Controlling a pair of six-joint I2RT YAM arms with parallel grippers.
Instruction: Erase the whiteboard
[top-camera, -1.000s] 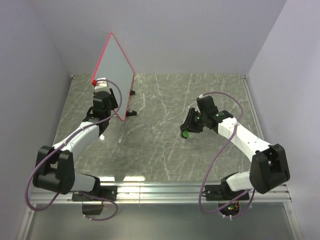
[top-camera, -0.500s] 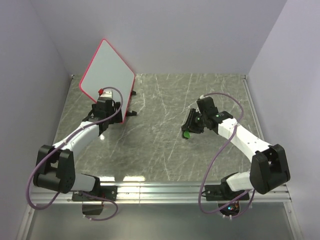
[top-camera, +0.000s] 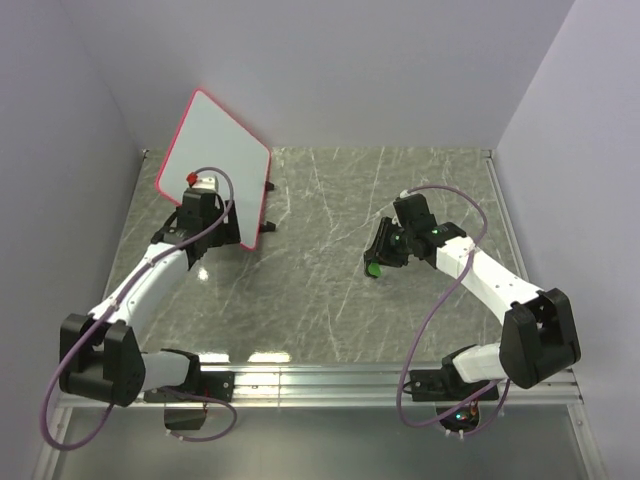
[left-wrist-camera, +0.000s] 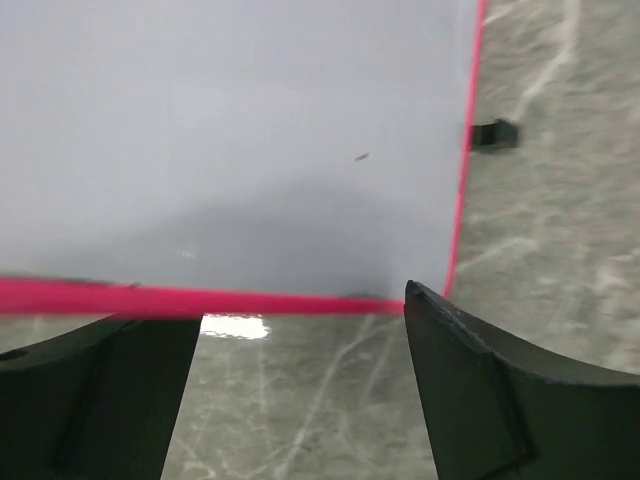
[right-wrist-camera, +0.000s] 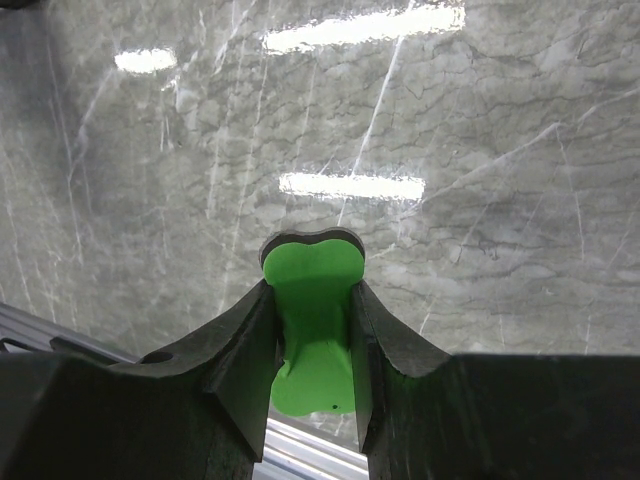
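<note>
The whiteboard (top-camera: 215, 150) is white with a pink-red rim and stands tilted at the back left of the table, its face blank. In the left wrist view it (left-wrist-camera: 230, 140) fills the upper frame, its lower rim just beyond my fingertips. My left gripper (top-camera: 200, 190) (left-wrist-camera: 300, 310) is open right at that lower rim, its jaws wide apart. My right gripper (top-camera: 375, 262) (right-wrist-camera: 312, 290) is shut on the small green bow-shaped eraser (top-camera: 372, 268) (right-wrist-camera: 312, 320) and hovers low over the table's middle right, well apart from the board.
Two small black clips (top-camera: 267, 186) (top-camera: 262, 228) stick out from the board's right edge; one shows in the left wrist view (left-wrist-camera: 493, 133). The grey marble table (top-camera: 330, 300) is walled at the back and both sides. A metal rail (top-camera: 330, 380) runs along the near edge.
The whiteboard has swung from nearly edge-on and upright to leaning back-left with its face showing. My left arm has drawn back toward the near edge with it. The right arm has not moved.
</note>
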